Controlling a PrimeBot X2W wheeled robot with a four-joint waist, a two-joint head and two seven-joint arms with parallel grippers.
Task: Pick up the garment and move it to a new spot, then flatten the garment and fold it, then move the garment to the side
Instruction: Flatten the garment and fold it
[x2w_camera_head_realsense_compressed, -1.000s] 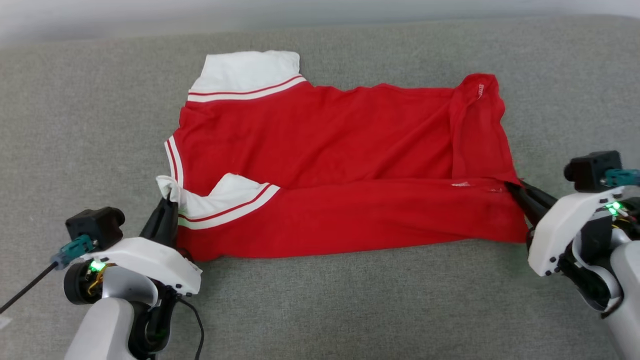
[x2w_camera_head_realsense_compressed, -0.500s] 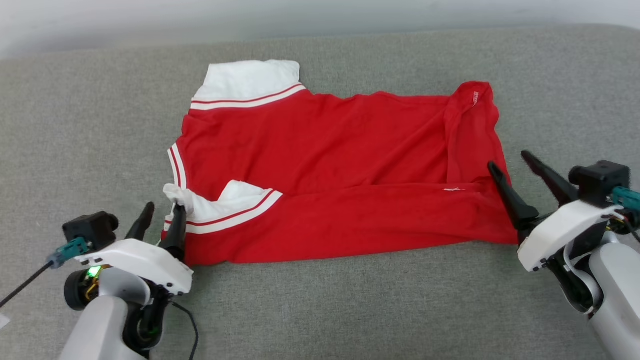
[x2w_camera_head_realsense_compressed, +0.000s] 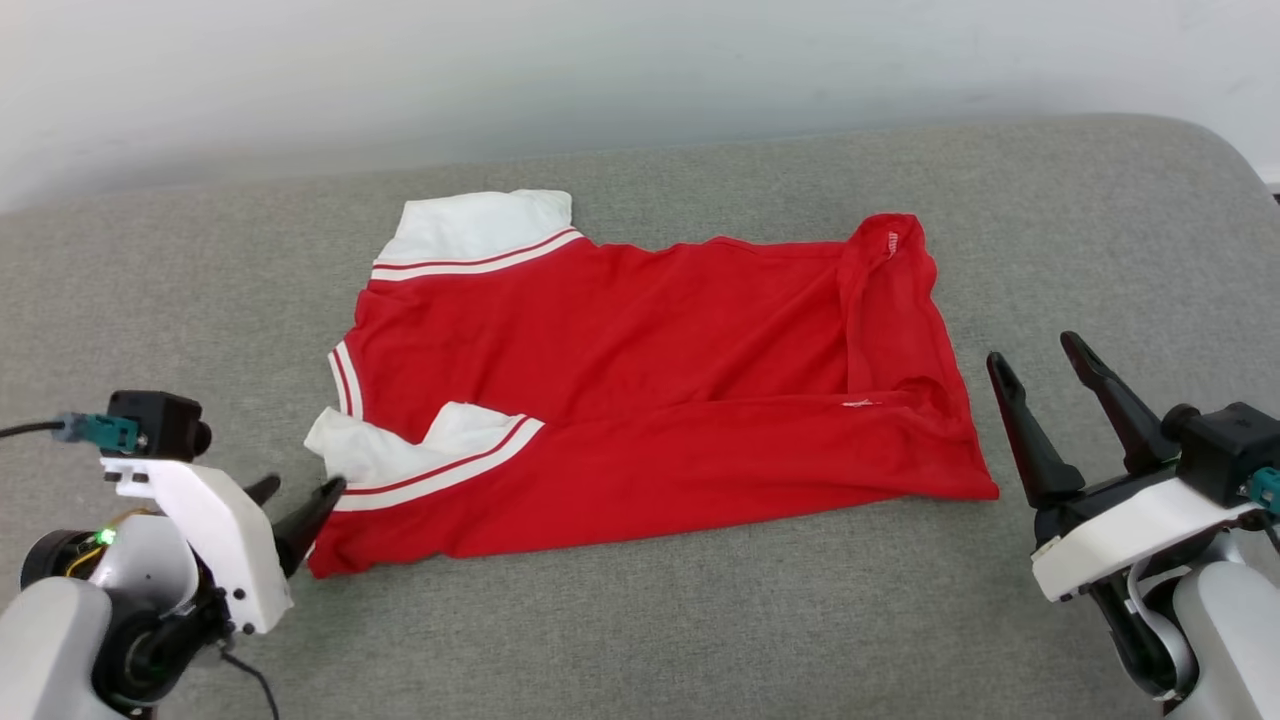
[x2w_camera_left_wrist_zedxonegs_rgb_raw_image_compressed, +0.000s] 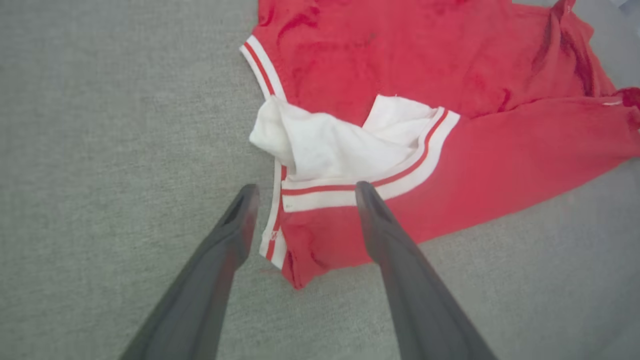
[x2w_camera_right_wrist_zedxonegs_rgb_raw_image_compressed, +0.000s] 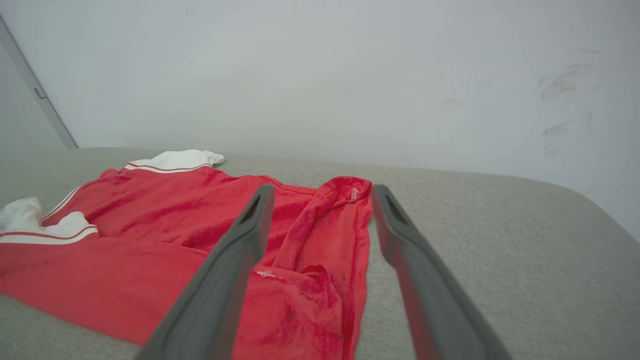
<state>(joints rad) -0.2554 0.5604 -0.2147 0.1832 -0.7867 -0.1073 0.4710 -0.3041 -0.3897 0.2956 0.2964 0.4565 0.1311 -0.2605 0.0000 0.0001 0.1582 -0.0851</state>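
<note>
Both grippers are spread and empty: our left gripper (x2w_camera_head_realsense_compressed: 302, 490) sits just beside the near white sleeve (x2w_camera_head_realsense_compressed: 400, 450), our right gripper (x2w_camera_head_realsense_compressed: 1032, 350) just off the hem end. The red jersey (x2w_camera_head_realsense_compressed: 650, 380) lies mid-way across the grey padded surface (x2w_camera_head_realsense_compressed: 640, 620), its near long edge doubled over. We judge folding is under way. Next we'd pinch the far sleeve and far hem corner together.

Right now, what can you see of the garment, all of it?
The garment is a red soft-knit shirt with white sleeves and red-white striped trim. It lies spread on the grey padded surface, plain red face up, its near long edge folded over toward the middle, its right end rumpled into a flap. The near sleeve is bunched. The left gripper and right gripper stand open beside its ends, gripping nothing.
</note>
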